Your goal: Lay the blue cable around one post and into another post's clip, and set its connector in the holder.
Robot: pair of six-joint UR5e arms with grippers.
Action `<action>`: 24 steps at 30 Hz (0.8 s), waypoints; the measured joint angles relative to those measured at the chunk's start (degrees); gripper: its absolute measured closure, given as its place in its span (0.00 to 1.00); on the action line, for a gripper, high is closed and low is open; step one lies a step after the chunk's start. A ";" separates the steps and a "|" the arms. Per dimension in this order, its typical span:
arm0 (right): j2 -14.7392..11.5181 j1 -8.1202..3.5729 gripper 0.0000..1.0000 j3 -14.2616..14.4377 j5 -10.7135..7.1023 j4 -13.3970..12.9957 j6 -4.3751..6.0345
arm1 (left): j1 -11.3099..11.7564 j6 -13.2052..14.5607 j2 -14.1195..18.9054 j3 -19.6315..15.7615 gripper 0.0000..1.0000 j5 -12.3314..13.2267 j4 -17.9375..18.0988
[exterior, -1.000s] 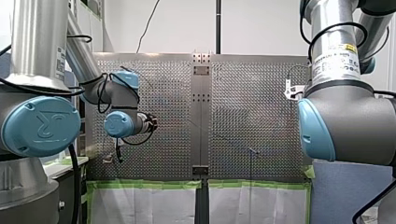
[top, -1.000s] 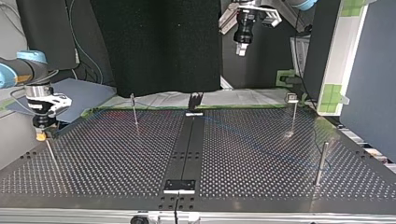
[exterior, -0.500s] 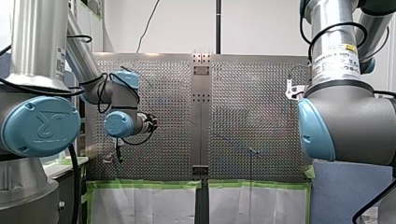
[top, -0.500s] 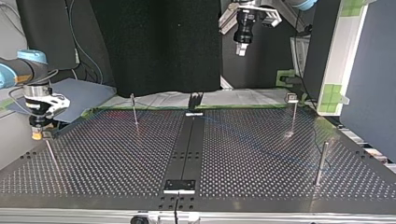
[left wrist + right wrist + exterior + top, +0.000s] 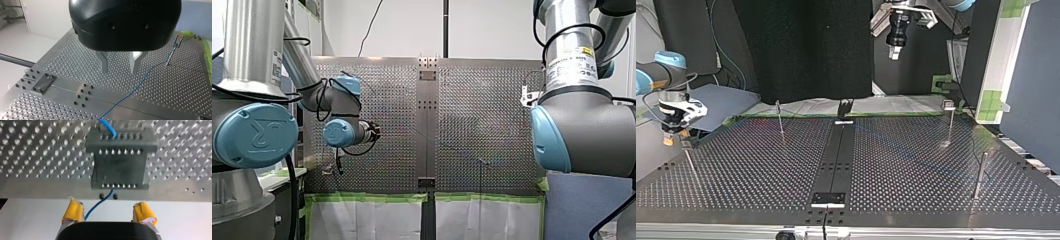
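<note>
In the right wrist view the blue cable (image 5: 98, 203) runs through a dark grey holder block (image 5: 120, 167) at the table's edge and comes out toward me. My right gripper (image 5: 108, 206) is open just short of the block; the cable passes beside one yellow pad (image 5: 72, 211), untouched. At the top view's left, my right gripper (image 5: 668, 140) hangs beside a thin post (image 5: 691, 167). My left gripper (image 5: 119, 71) is open high above the table, metal fingers empty. Below it the cable (image 5: 132, 91) lies across the plate to a clip post (image 5: 175, 46). In the top view my left gripper (image 5: 893, 52) hangs high at the back.
Thin posts (image 5: 780, 120) (image 5: 949, 122) (image 5: 980, 175) stand on the perforated table (image 5: 916, 200). A black bracket (image 5: 845, 107) sits at the far end of the dark centre strip (image 5: 836, 160). Green-taped boards border the far side.
In the top view my right gripper has drawn up and leftward, away from the table's edge. My left arm has not moved.
</note>
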 joint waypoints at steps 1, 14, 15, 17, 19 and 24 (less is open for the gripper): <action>-0.05 0.01 0.01 0.01 0.52 0.32 -0.01 | 0.00 0.00 0.00 -0.01 0.00 0.00 0.00; -4.69 0.75 0.01 4.35 7.07 -1.03 0.89 | 0.00 0.00 -0.03 -0.06 0.00 0.16 0.12; -5.20 0.95 0.01 4.85 7.15 -1.52 0.99 | 0.00 0.00 -0.03 -0.06 0.00 0.17 0.13; -6.40 1.67 0.01 6.05 6.73 -2.71 1.33 | 0.00 0.00 -0.02 -0.07 0.00 0.18 0.09; -7.44 2.49 0.01 7.08 5.99 -3.74 1.55 | 0.00 -0.03 -0.01 -0.07 0.00 0.22 0.05; -10.46 5.36 0.01 10.11 3.83 -6.16 0.55 | 0.00 -0.08 -0.03 -0.09 0.00 0.25 0.00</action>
